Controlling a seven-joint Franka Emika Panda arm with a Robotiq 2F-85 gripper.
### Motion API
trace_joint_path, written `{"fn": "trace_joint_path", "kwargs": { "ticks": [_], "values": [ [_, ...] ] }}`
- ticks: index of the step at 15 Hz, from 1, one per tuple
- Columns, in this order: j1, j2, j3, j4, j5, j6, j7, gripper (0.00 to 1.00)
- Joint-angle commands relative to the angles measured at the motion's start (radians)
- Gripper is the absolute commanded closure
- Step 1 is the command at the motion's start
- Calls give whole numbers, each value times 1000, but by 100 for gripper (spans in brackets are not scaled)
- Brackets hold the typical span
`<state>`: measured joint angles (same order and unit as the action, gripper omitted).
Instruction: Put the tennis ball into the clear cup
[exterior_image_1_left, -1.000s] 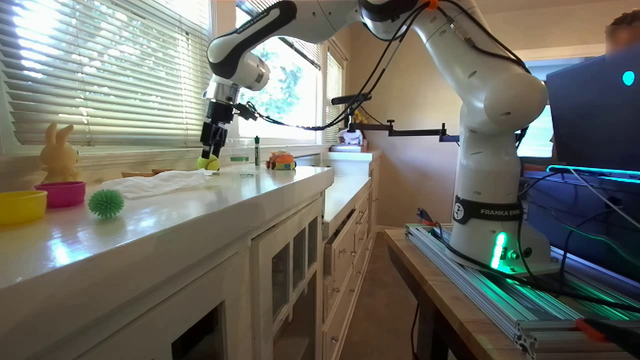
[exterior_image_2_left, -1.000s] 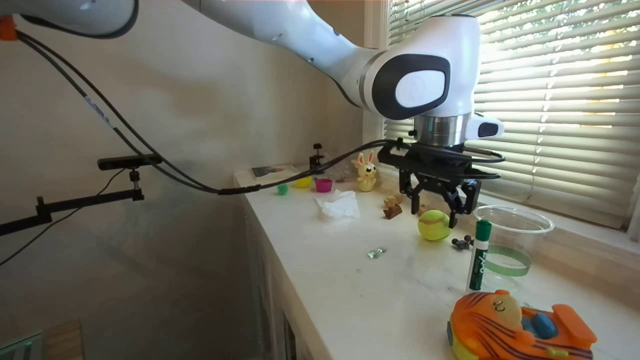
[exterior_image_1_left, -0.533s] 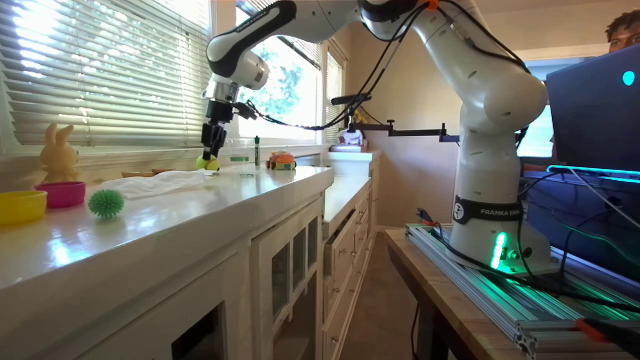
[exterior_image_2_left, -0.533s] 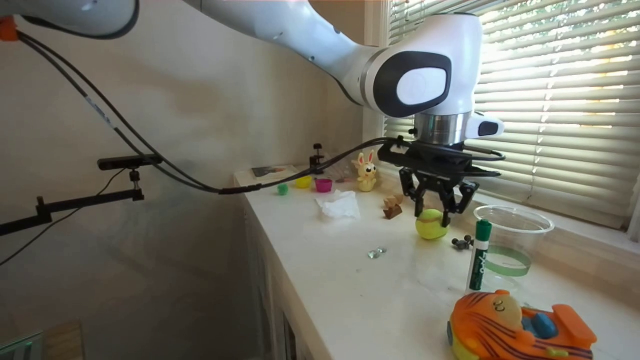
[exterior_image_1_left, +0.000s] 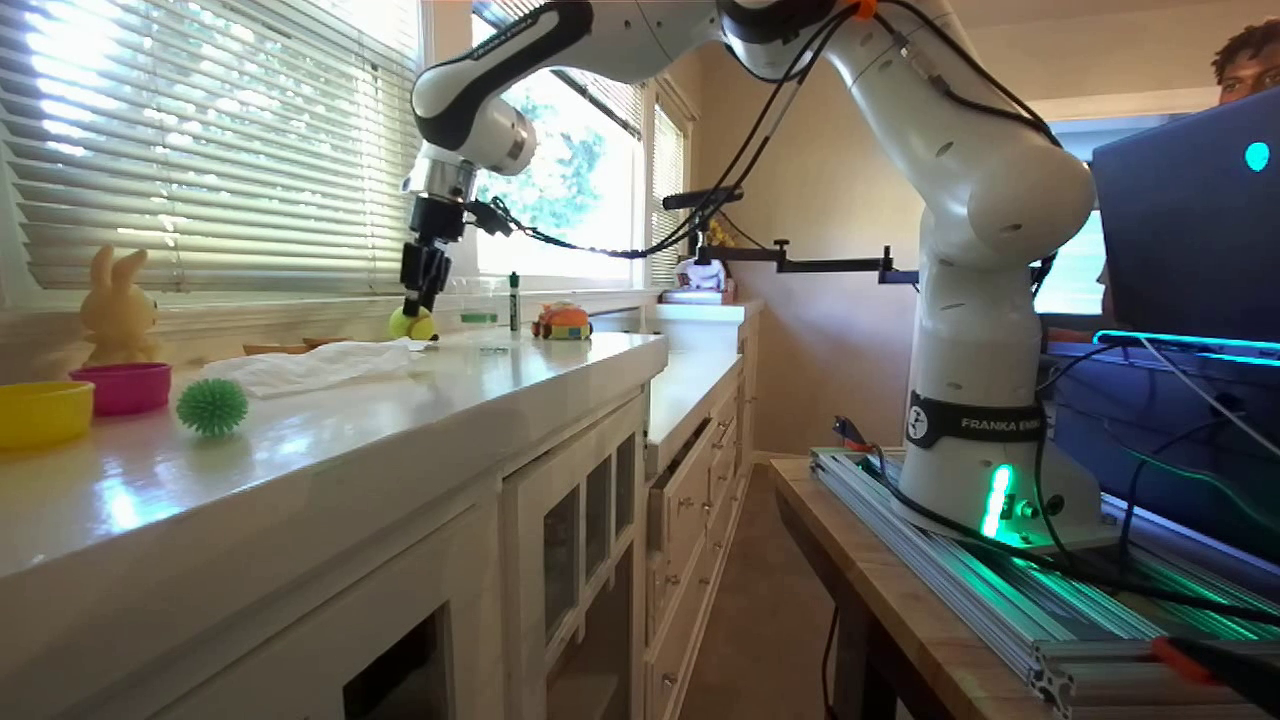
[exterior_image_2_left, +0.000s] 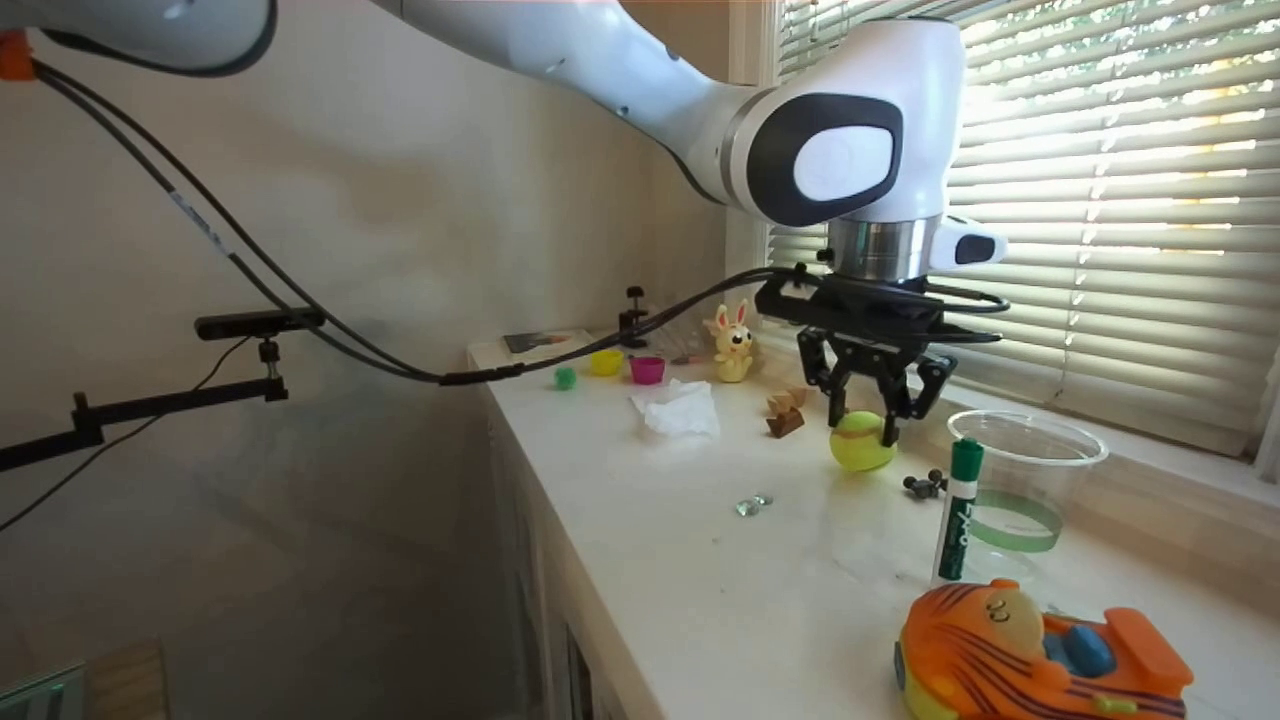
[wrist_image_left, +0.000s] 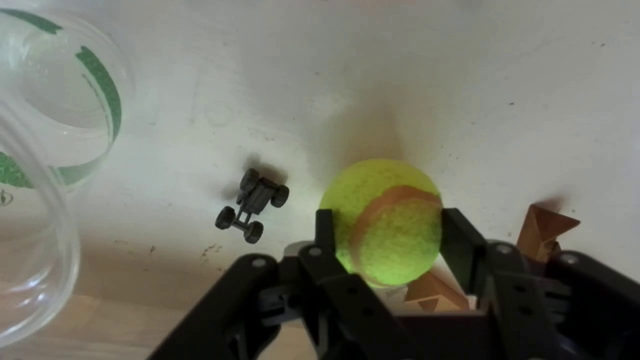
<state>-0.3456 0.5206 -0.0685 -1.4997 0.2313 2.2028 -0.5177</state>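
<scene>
Below blinds (exterior_image_2_left: 1120, 270), a white counter (exterior_image_2_left: 700, 590)

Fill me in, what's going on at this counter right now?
A Franka Panda arm grips the tennis ball in its end effector, close to the countertop. The clear cup stands upright, the ball not yet in it. In the wrist view, a small dark toy car sits between ball and cup; in an exterior view, a green-capped marker stands near the cup.
</scene>
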Motion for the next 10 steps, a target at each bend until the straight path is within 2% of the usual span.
{"fn": "trace_joint_path", "kwargs": {
  "ticks": [1,10],
  "values": [
    [-2,-34,11,13,-24,-37,1,69],
    [27,-241,-19,-52,-79,-76,10,69]
  ]
}}
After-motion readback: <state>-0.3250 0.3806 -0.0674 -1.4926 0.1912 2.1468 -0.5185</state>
